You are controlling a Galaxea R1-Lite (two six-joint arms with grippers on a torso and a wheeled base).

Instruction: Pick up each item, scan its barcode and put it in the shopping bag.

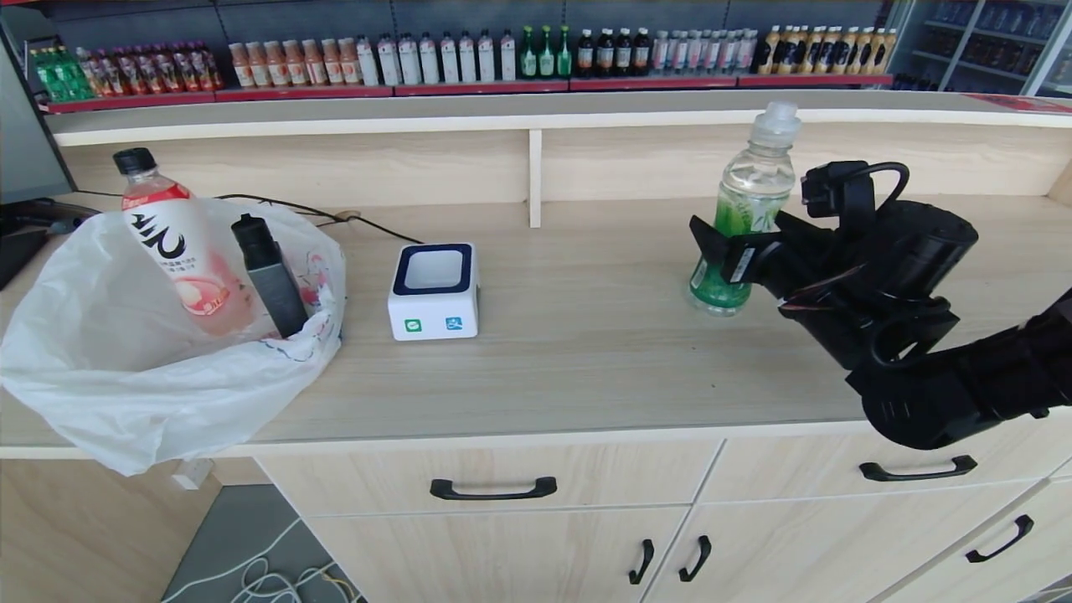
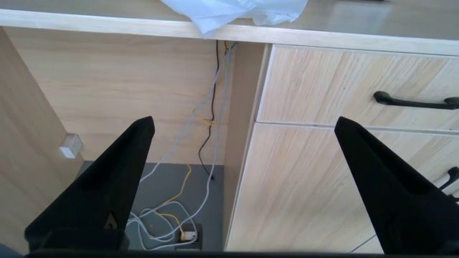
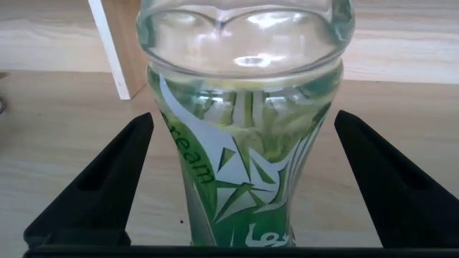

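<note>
The clear bottle point(image 1: 748, 197) bore a green, leaf-patterned label; the scanner point(image 1: 434, 291) was white with a navy-framed top.

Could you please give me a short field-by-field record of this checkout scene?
Item now: green-labelled bottle, upright on the counter, right of the scanner
Right gripper: open, straddling that bottle
Left gripper: open, below the counter top, facing the cabinet
Shopping bag: counter's left end, holding a pink-labelled bottle and a dark bottle
</note>
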